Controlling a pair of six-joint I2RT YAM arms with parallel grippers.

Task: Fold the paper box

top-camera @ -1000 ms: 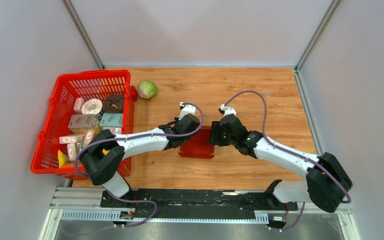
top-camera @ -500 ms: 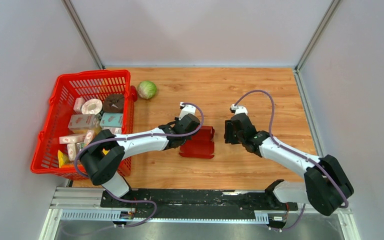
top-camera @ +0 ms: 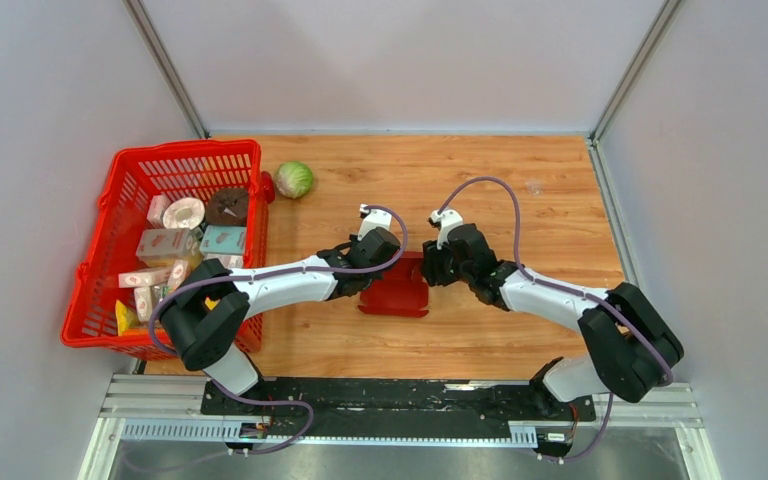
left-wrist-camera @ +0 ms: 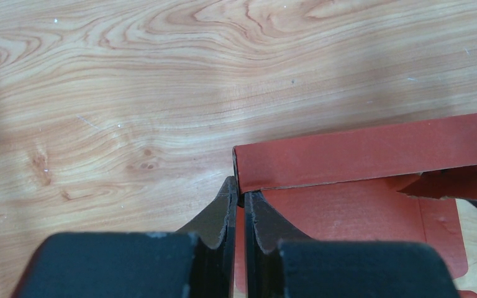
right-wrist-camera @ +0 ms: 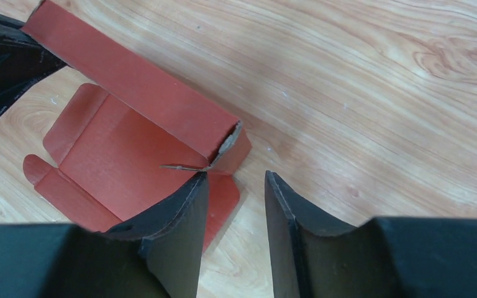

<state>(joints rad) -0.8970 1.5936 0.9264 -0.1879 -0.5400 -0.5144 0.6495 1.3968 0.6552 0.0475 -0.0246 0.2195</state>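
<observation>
The paper box (top-camera: 397, 291) is a dark red cardboard sheet lying on the wooden table, with its far long wall folded upright (left-wrist-camera: 360, 151). My left gripper (left-wrist-camera: 239, 190) is shut on the left end of that sheet, just below the raised wall's corner, and shows in the top view (top-camera: 365, 281). My right gripper (right-wrist-camera: 235, 176) is open at the box's right end (right-wrist-camera: 130, 146). Its left finger (right-wrist-camera: 180, 205) is over the small end flap, and the flap's edge and bare table lie between the fingers. From above, the right gripper (top-camera: 428, 272) is at the box's far right corner.
A red mesh basket (top-camera: 120, 190) with several small cartons and rolls stands at the left edge of the table. A green cabbage (top-camera: 294, 179) lies just beyond its far right corner. Grey walls close in the table on three sides.
My right gripper drew back to the right from the box, then came back to its right end, with its jaws a little narrower. The left gripper kept its hold and stayed put.
</observation>
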